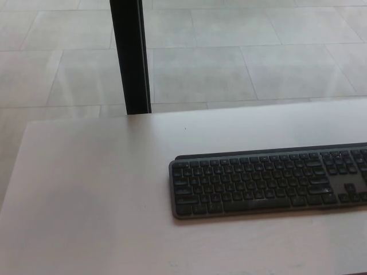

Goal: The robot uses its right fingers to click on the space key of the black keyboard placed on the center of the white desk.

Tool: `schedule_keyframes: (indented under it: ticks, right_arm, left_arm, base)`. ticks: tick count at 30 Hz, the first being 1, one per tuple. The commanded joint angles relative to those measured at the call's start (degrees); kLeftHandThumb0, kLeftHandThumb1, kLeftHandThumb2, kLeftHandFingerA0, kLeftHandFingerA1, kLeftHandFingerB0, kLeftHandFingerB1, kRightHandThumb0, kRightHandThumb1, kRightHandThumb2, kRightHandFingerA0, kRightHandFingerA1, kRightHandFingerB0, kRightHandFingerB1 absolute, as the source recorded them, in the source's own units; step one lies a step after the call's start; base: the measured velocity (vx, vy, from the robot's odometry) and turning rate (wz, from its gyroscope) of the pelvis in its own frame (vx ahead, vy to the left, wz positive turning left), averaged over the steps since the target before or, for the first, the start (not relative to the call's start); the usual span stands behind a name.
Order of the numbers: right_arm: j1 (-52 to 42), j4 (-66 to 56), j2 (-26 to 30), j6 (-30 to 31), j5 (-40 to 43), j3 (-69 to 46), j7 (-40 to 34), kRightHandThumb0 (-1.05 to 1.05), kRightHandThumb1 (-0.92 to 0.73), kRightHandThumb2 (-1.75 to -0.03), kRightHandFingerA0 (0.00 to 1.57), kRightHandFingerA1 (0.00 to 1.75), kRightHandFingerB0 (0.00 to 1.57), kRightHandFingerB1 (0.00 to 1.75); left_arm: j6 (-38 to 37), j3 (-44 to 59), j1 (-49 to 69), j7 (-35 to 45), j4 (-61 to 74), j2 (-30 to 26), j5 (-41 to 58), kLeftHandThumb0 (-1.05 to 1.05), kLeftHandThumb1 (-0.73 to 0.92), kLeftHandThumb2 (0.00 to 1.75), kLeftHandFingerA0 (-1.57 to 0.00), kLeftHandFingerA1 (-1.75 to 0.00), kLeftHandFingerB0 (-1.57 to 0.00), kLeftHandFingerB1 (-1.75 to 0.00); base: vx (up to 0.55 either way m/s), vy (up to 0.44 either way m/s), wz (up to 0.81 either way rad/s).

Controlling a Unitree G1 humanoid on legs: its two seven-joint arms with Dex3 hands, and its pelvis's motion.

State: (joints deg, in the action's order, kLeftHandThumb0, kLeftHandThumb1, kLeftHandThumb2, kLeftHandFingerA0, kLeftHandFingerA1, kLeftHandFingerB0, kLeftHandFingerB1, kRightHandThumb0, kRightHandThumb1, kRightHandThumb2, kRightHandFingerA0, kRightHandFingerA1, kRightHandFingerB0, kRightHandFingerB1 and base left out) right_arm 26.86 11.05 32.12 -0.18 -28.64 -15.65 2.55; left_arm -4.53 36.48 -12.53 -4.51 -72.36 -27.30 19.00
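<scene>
Grey tiled floor [241,63] and black post [131,57] are seen behind white desk [86,189]. Black keyboard [264,183] is laid flat at desk's right, untouched; neither hand is shown, so finger state cannot be told.

Looks like an office or lab space: a plain white counter [86,195] with a black keyboard [264,183] on it, large pale floor tiles [241,63] beyond, and a black post [130,57] standing behind the counter's edge.
</scene>
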Motion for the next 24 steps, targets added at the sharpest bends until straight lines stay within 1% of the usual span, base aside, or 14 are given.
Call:
schedule_keyframes:
  ticks: [1, 2, 3, 6, 7, 10, 11, 13, 14, 17, 19, 20, 21, 24]
  right_arm:
    - [-9.6, 15.5, 8.4, 17.2, 29.0, -46.6, -1.0, -0.37, -0.42, -0.68, 1.12, 1.53, 0.64, 0.59]
    - [-11.6, 15.6, 7.3, 17.1, 29.4, -49.3, -2.9, -0.37, -0.42, -0.7, 1.15, 1.49, 0.62, 0.6]
    - [-12.2, 15.9, 6.9, 16.7, 29.9, -50.0, -3.2, -0.36, -0.41, -0.73, 1.1, 1.54, 0.59, 0.62]
    - [-15.6, 17.9, 5.1, 14.5, 31.9, -53.3, -4.4, -0.34, -0.4, -0.79, 1.11, 1.59, 0.58, 0.66]
    - [-15.8, 17.8, 4.4, 15.2, 32.7, -54.6, -5.0, -0.35, -0.37, -0.8, 1.12, 1.67, 0.59, 0.67]
    - [-18.4, 15.8, -0.7, 15.8, 35.4, -59.3, -8.5, -0.34, -0.35, -0.84, 1.15, 1.69, 0.54, 0.7]
    - [-18.5, 15.7, -2.0, 15.2, 36.5, -60.3, -9.4, -0.34, -0.34, -0.88, 1.12, 1.55, 0.54, 0.74]
    - [-18.3, 16.1, -2.7, 15.7, 37.2, -61.3, -10.1, -0.4, -0.37, -0.85, 1.14, 1.54, 0.54, 0.75]
    - [-17.6, 18.5, -3.4, 15.8, 38.0, -62.3, -12.6, -0.41, -0.43, -0.81, 1.07, 1.45, 0.58, 0.78]
    - [-14.8, 22.2, -6.1, 15.4, 42.4, -66.9, -17.9, -0.36, -0.41, -0.81, 0.98, 1.47, 0.6, 0.83]
    - [-14.1, 23.3, -7.8, 14.7, 44.6, -68.9, -18.8, -0.35, -0.42, -0.84, 0.92, 1.66, 0.68, 1.05]
    - [-13.8, 22.2, -9.2, 15.7, 44.6, -69.7, -20.0, -0.33, -0.46, -0.86, 1.0, 1.7, 0.7, 1.03]
    - [-13.5, 21.0, -10.5, 17.7, 44.4, -70.4, -21.2, -0.29, -0.43, -0.93, 1.02, 1.75, 0.74, 1.23]
    - [-12.7, 21.0, -12.6, 21.8, 43.2, -71.9, -23.6, -0.28, -0.49, -0.9, 0.96, 1.72, 0.72, 1.22]
  left_arm:
    - [-0.7, 0.6, 1.5, 0.4, -0.2, -1.9, 0.8, -0.5, 0.68, 0.6, -0.72, -0.68, -0.56, -0.54]
    - [-0.7, 0.6, 1.6, 0.8, 0.1, -1.9, 0.9, -0.5, 0.69, 0.61, -0.7, -0.66, -0.54, -0.53]
    - [-0.7, 0.6, 1.6, 0.7, 0.1, -1.9, 0.9, -0.5, 0.68, 0.61, -0.7, -0.66, -0.54, -0.53]
    - [-0.9, 0.8, 1.9, 1.2, -0.1, -1.9, 1.1, -0.51, 0.67, 0.6, -0.7, -0.67, -0.55, -0.54]
    - [-0.8, 0.8, 1.9, 1.2, -0.1, -1.9, 1.1, -0.52, 0.67, 0.6, -0.7, -0.68, -0.55, -0.54]
    - [-1.1, 0.6, 2.2, 1.1, -0.1, -1.9, 0.8, -0.51, 0.68, 0.6, -0.71, -0.7, -0.58, -0.56]
    - [-1.0, 0.7, 2.1, 0.8, -0.3, -2.0, 0.9, -0.49, 0.68, 0.6, -0.72, -0.67, -0.58, -0.55]
    - [-0.8, 0.7, 1.8, 0.7, -0.3, -2.1, 0.8, -0.5, 0.68, 0.6, -0.72, -0.69, -0.58, -0.55]
    - [-0.8, 0.5, 1.6, 0.8, -0.3, -2.2, 0.6, -0.51, 0.68, 0.6, -0.72, -0.68, -0.59, -0.55]
    - [-0.7, 0.6, 1.4, 1.2, -0.3, -2.2, 0.8, -0.51, 0.67, 0.6, -0.71, -0.67, -0.58, -0.55]
    - [-0.8, 0.3, 1.6, 1.2, -0.1, -2.0, 0.6, -0.51, 0.68, 0.61, -0.7, -0.66, -0.55, -0.54]
    - [-0.9, 0.3, 1.8, 1.2, -0.1, -1.8, 0.6, -0.5, 0.69, 0.61, -0.7, -0.67, -0.55, -0.54]
    - [-1.2, 0.4, 1.9, 1.2, -0.2, -1.7, 0.7, -0.5, 0.69, 0.61, -0.69, -0.66, -0.54, -0.54]
    - [-1.1, 0.8, 1.9, 1.0, -0.4, -1.9, 1.0, -0.5, 0.68, 0.61, -0.7, -0.65, -0.57, -0.55]
  base:
    - [0.0, 0.0, 0.0]
    - [0.0, 0.0, 0.0]
    - [0.0, 0.0, 0.0]
    - [0.0, 0.0, 0.0]
    - [0.0, 0.0, 0.0]
    - [0.0, 0.0, 0.0]
    - [0.0, 0.0, 0.0]
    - [0.0, 0.0, 0.0]
    - [0.0, 0.0, 0.0]
    - [0.0, 0.0, 0.0]
    - [0.0, 0.0, 0.0]
    - [0.0, 0.0, 0.0]
    - [0.0, 0.0, 0.0]
    - [0.0, 0.0, 0.0]
